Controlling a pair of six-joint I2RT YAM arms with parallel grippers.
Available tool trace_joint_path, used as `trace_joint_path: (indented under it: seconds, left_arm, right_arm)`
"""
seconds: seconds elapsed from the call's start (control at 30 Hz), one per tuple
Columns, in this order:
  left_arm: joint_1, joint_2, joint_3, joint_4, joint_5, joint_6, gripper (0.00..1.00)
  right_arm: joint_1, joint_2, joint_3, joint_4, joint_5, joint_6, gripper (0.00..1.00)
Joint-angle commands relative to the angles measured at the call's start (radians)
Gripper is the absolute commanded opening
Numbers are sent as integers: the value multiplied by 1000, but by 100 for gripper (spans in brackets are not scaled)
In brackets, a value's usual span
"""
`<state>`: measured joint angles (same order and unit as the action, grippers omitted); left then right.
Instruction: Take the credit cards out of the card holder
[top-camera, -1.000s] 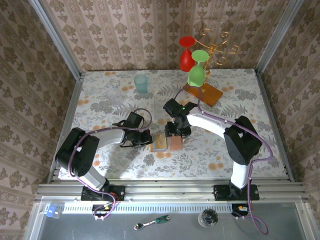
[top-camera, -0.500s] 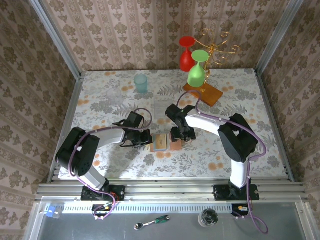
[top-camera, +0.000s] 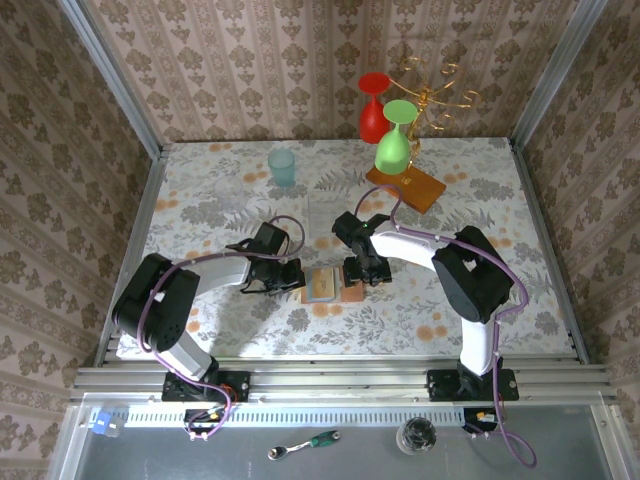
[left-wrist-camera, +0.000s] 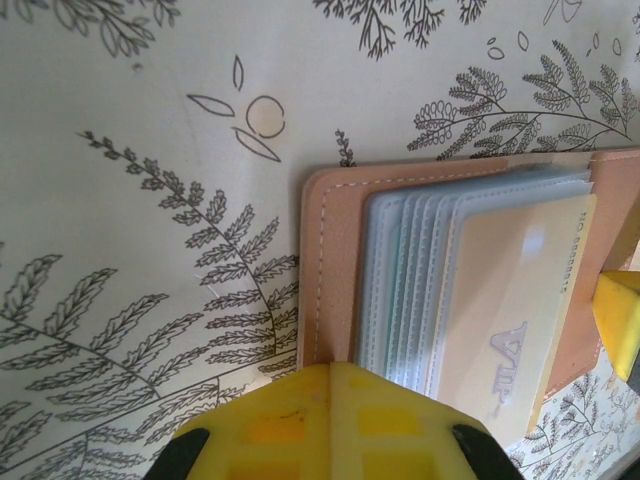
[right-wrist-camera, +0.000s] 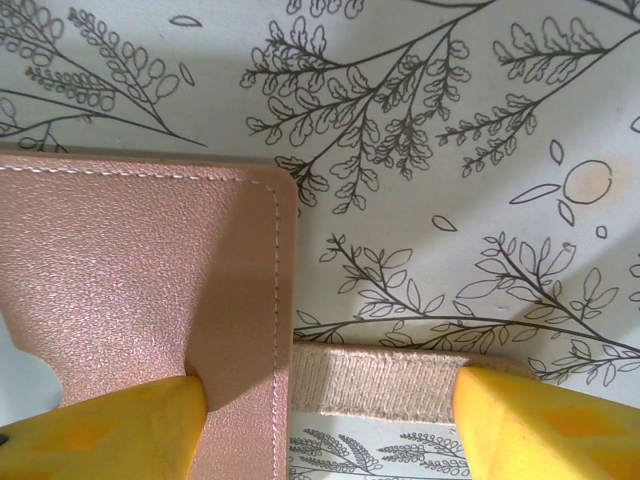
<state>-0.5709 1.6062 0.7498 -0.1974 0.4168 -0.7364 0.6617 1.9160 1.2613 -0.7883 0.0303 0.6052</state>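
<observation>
Card holder lying open, long axis left-right, credit cards inside

1. The table is carrying a pale cloth printed with grey ferns and small orange blossoms, reaching all four edges.
2. The back wall, left wall and right wall are closing in three edges, all showing tan striped damask paper.
3. Metal posts are rising from the two far corners.
4. An aluminium rail is running along the near edge.
5. A grey ledge is lying below the rail.
6. Light is falling from above, leaving the cloth brighter than the walls.
</observation>
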Motion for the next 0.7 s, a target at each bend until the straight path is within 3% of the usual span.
trace_joint_path:
  seconds: [0.0, 0.3, 0.67]
  left_arm:
    - [-3, -14, 26, -77, -48, 30, 0]
    - [-4, -84, 81, -105, -30, 35, 0]
    - [-38, -42, 94, -42, 5, 6, 3]
  right_arm:
    - [-7, 61, -53, 29, 20, 18, 70]
    - [-4, 76, -93, 58, 25, 33, 69]
    - [-4, 35, -84, 48, 13, 33, 67]
